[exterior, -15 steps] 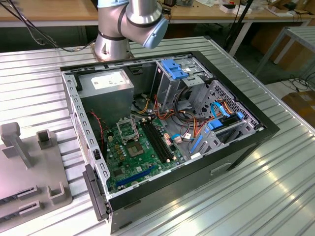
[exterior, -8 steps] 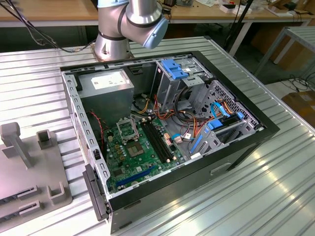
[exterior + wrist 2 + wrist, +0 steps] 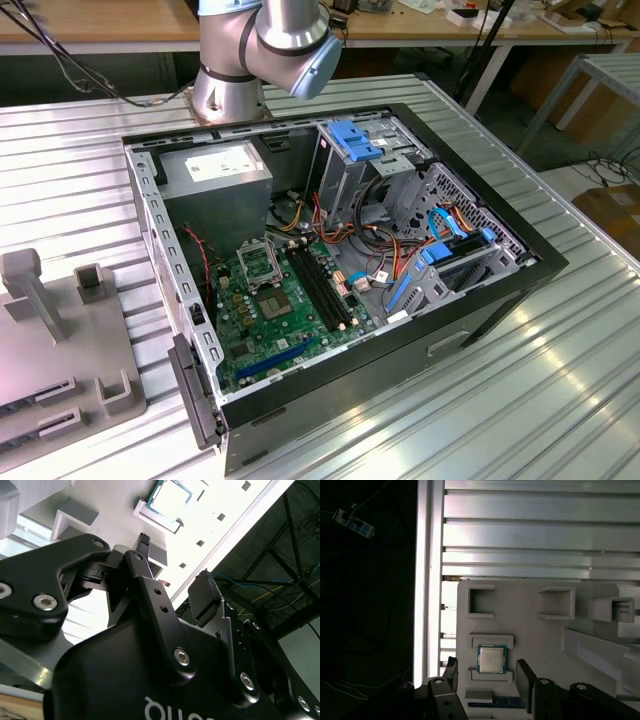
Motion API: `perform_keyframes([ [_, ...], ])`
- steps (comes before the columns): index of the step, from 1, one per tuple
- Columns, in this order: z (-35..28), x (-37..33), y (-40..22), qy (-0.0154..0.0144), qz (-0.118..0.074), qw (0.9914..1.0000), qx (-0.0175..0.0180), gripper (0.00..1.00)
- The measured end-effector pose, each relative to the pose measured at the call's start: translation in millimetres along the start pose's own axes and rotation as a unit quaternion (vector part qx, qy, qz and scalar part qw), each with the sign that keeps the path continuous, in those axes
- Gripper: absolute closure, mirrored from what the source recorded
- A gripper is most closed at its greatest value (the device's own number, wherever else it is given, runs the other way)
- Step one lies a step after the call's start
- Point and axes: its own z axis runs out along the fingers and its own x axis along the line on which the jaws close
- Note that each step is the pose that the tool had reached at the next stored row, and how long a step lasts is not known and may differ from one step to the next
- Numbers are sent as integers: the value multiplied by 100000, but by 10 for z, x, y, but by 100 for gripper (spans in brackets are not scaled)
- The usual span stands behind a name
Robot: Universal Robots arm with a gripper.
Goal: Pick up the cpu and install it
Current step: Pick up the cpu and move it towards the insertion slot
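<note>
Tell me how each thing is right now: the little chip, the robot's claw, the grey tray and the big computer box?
cpu, lying flat in its slot on the tray, not gripped.
gripper, open, hovering over the cpu, not touching it.
grey tray, holding the cpu.
computer case, lying on its side, open, insides showing.
</note>
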Motion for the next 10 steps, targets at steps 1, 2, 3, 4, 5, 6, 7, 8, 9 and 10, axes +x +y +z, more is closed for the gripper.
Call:
perform_keyframes([
  [1,0,0,0,-2,1,100000,-3,42],
  [2,1,0,0,-3,2,100000,-3,42],
  [3,1,0,0,-1,0,100000,-2,42],
  [4,5,0,0,-10,-2,100000,-5,42],
  [5,10,0,0,-12,0,100000,-7,42],
  [6,15,-1,0,-8,0,100000,-7,42],
  [7,22,0,-1,-6,-1,100000,-4,42],
  [8,27,-1,-2,-4,-1,100000,-5,42],
  [9,39,-2,-10,3,-22,100000,1,42],
  [10,56,-2,-16,-9,-18,100000,-6,42],
])
